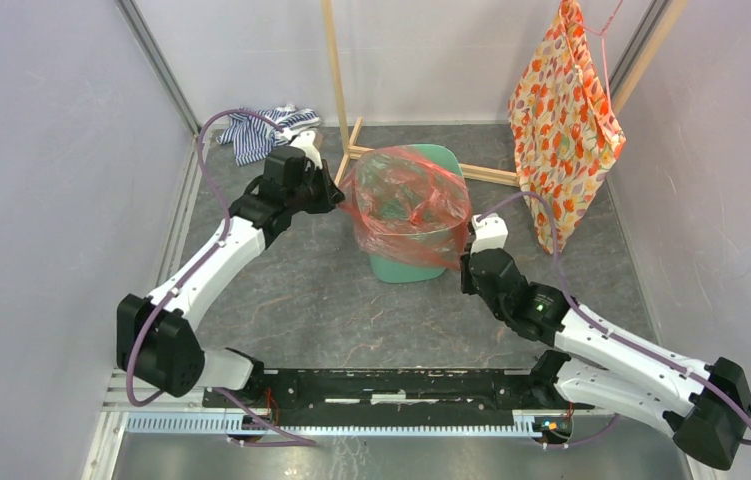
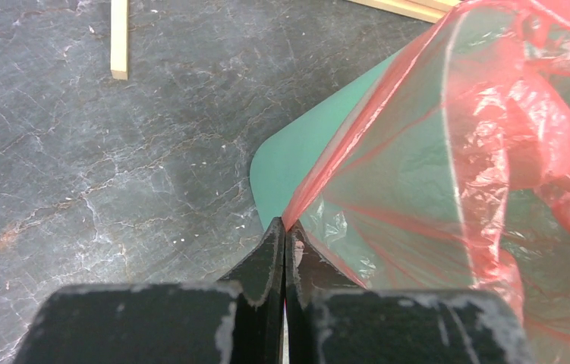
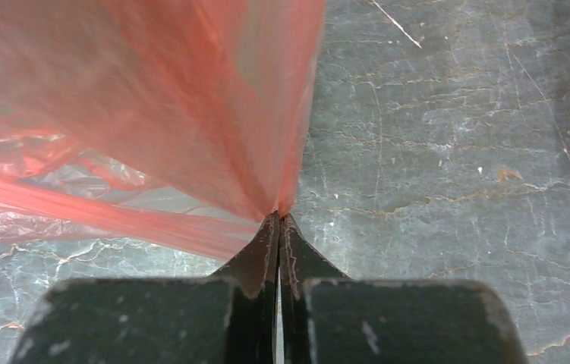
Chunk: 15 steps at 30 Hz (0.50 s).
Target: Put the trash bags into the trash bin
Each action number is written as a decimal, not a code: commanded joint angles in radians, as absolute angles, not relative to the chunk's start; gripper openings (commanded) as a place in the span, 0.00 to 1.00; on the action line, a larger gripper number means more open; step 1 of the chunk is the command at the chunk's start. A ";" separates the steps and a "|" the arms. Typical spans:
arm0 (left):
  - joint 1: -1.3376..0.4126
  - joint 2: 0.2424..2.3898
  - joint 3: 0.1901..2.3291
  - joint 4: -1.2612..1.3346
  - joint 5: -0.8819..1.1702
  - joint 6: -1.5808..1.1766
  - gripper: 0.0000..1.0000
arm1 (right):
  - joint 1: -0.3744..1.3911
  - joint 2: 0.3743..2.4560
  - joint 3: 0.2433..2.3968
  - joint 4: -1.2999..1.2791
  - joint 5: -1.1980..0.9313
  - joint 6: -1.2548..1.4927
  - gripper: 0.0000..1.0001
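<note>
The mint-green trash bin (image 1: 413, 266) stands in the middle of the floor. A translucent red-orange trash bag (image 1: 406, 205) is spread over its mouth and hangs down its sides. My left gripper (image 1: 339, 192) is shut on the bag's left edge. In the left wrist view its jaws (image 2: 285, 225) pinch the film, which stretches tight over the bin (image 2: 297, 155). My right gripper (image 1: 469, 255) is shut on the bag's right edge. In the right wrist view the bag (image 3: 152, 114) fans out taut from the pinched jaws (image 3: 278, 218).
An orange floral cloth (image 1: 563, 125) hangs from a wooden frame (image 1: 336, 70) at the back right. A striped cloth (image 1: 256, 130) lies crumpled at the back left. Grey walls close in the left and right sides. A wooden bar (image 1: 486, 174) lies behind the bin.
</note>
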<state>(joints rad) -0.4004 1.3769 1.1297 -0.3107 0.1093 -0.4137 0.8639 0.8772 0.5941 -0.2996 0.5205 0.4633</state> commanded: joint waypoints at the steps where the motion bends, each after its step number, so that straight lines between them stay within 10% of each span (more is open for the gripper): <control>1: -0.392 1.326 1.134 -0.327 0.107 -0.364 0.02 | 0.865 0.877 0.582 -0.348 0.596 0.443 0.00; 15: -0.390 1.273 1.161 -0.335 0.141 -0.418 0.02 | 0.866 0.914 0.626 -0.404 0.784 0.405 0.00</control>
<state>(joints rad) -0.4004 1.3262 1.1297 -0.3195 0.1432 -0.4114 0.8669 0.8928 0.5949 -0.3347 0.6712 0.4408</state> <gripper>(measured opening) 0.026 0.006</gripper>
